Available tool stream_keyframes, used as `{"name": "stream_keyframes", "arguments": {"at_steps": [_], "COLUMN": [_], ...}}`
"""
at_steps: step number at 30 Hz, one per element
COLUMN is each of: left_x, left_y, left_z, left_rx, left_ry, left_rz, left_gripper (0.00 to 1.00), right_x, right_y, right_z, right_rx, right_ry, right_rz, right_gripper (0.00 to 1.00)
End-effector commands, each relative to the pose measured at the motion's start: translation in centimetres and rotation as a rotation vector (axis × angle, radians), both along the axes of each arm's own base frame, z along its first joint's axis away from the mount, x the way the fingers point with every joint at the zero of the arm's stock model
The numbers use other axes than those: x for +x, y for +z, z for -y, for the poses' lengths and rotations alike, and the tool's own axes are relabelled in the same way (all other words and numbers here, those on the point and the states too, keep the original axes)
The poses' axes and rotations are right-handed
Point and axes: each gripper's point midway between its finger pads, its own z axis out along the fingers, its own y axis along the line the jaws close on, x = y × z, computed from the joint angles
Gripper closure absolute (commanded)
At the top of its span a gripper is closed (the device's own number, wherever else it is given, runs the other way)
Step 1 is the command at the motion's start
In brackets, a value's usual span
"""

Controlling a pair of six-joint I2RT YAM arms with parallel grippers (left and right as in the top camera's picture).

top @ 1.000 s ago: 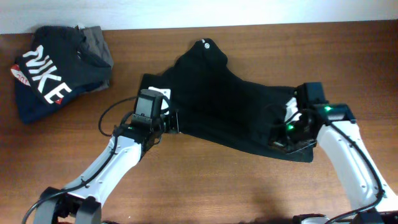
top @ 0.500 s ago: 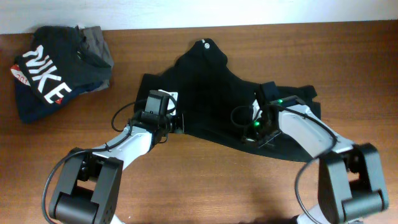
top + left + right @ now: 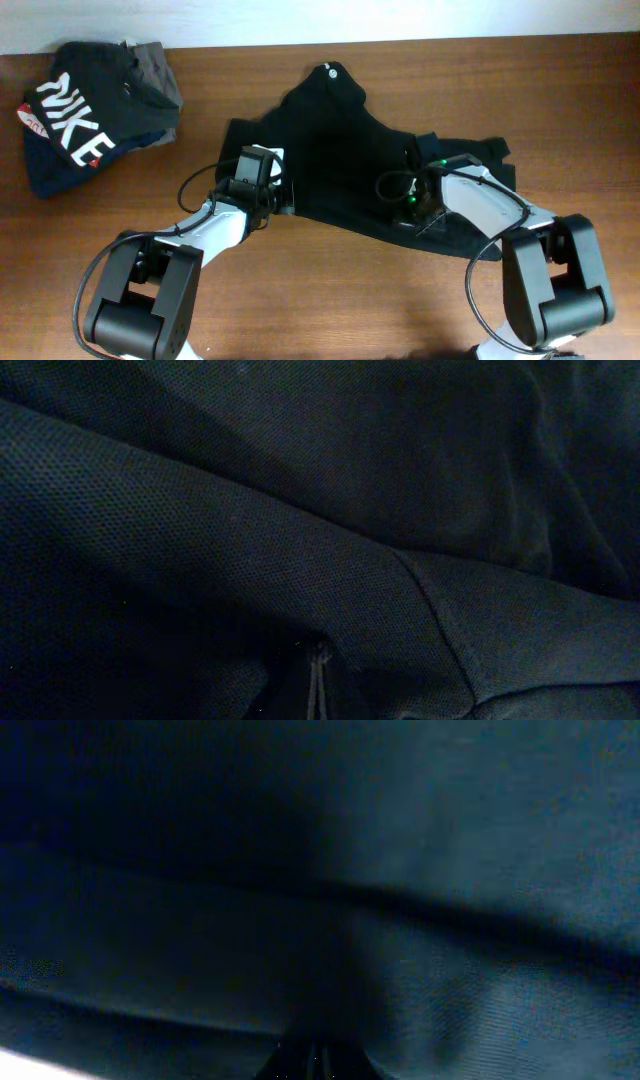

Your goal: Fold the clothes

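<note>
The black T-shirt (image 3: 340, 150) is lying spread across the middle of the wooden table (image 3: 330, 300). Its long axis is running left to right and sagging a little toward the right, and a sleeve, with its white round mark (image 3: 327, 70), is pointing at the far edge. Both arms are working on the near side. The left gripper (image 3: 283, 203) is sitting at the shirt's left lower corner, while the right gripper (image 3: 405, 210) is reaching well in over the cloth on the right side, with the shirt's bottom end bunching just beyond it. Both pairs of jaws are standing closed, and each wrist view is filling with dark knit drawn in at the fingertips, so each is judged to be pinching shirt fabric. The bulk of the shirt is lying away from the jaws, toward the far edge (the NIKE garment (image 3: 70, 125) is sitting well apart at the far left), so the fold is likely calling for both hands to travel forward together.
</note>
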Motion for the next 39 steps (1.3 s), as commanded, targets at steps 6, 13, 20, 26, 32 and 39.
{"name": "stream_keyframes", "arguments": {"at_steps": [6, 13, 20, 26, 32, 39], "left_x": [0.5, 0.5, 0.6, 0.7, 0.7, 0.7], "left_y": [-0.1, -0.1, -0.2, -0.3, -0.3, -0.3], "left_z": [-0.2, -0.2, -0.4, -0.8, -0.9, -0.9], "left_rx": [0.015, 0.015, 0.028, 0.044, 0.041, 0.041], "left_ry": [0.004, 0.004, 0.013, 0.031, 0.046, 0.046], "left_rz": [0.006, 0.007, 0.01, 0.014, 0.009, 0.01], "left_gripper": [0.99, 0.96, 0.95, 0.95, 0.95, 0.94], "right_x": [0.9, 1.7, 1.4, 0.5, 0.3, 0.4], "right_y": [-0.7, -0.5, 0.2, 1.5, 2.1, 1.8], "right_z": [6.4, 10.6, 13.0, 14.8, 16.9, 18.7], "right_rx": [-0.134, -0.295, -0.437, -0.548, -0.558, -0.512], "right_ry": [-0.138, -0.153, -0.2, -0.19, -0.253, -0.342], "right_rz": [0.001, 0.045, 0.044, 0.005, -0.018, -0.011], "right_gripper": [0.96, 0.96, 0.96, 0.96, 0.92, 0.92]}}
